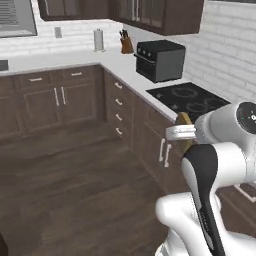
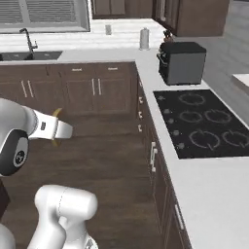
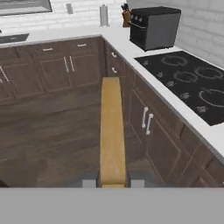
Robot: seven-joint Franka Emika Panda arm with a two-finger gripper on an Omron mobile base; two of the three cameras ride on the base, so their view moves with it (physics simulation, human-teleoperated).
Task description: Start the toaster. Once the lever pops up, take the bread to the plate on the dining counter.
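Tan-brown bread [image 3: 112, 131] sits edge-on in the claw [image 3: 113, 181], pinched between both fingers [image 3: 89, 180], carried in the air over the dark wood floor [image 1: 75, 180]. White worktop [image 2: 209, 185] with the black cooktop [image 2: 206, 121] runs along the right; a black boxy oven [image 1: 161, 60] stands at its far end. Paper towel roll [image 1: 99, 40] and knife block [image 1: 126, 44] stand far back by the wall.

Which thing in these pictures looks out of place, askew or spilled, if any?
Nothing is spilled or damaged. The one thing away from a surface is the bread: the gripper is shut on it and carries it edge-on above the wood floor, beside the cabinets. The cooktop and the black oven stand in order.
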